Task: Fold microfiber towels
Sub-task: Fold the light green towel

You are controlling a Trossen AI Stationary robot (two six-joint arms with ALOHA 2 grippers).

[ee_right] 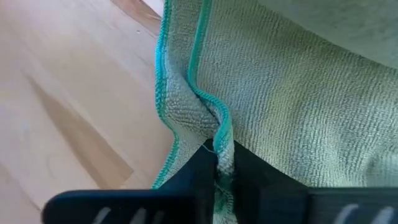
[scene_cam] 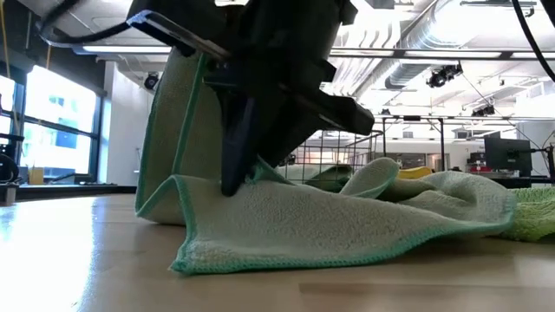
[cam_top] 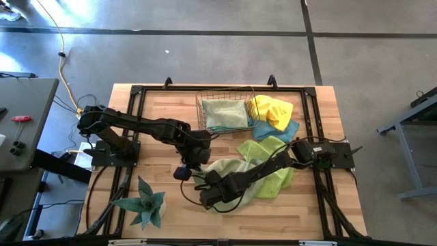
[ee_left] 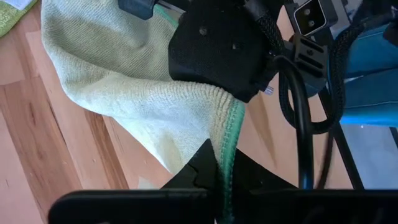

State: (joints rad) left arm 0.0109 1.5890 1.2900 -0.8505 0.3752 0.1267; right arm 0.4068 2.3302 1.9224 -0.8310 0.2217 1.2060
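A pale green microfiber towel [cam_top: 229,167] with a teal hem lies crumpled mid-table, and both grippers are shut on it. My left gripper [cam_top: 183,172] holds one end raised, so in the low view the cloth [scene_cam: 173,113] rises steeply. My right gripper [cam_top: 205,199] is low by the near side, its fingers [scene_cam: 232,173] down on the cloth close to the table. The towel's near corner [scene_cam: 184,260] rests on the wood. A lime green towel [cam_top: 276,167] lies partly under it at the right. Yellow [cam_top: 270,109] and light blue [cam_top: 283,130] towels lie beside the basket. My left gripper pinches the towel's teal hemmed edge [ee_left: 231,134] between its two fingers, slanting down from the table's left. The cloth hangs from the hold and runs down to the table. My right gripper pinches a puckered stretch of hem [ee_right: 219,127], where two hem lines meet, so more than one layer. Its fingers point steeply down, and that part sits just above the table while the rest lies on the wood.
A copper wire basket [cam_top: 205,102] at the far middle holds a folded pale green cloth [cam_top: 224,113]. A spiky green plant [cam_top: 145,203] stands at the near left. Bare wood shows at the near middle and far left of the table [cam_top: 164,109].
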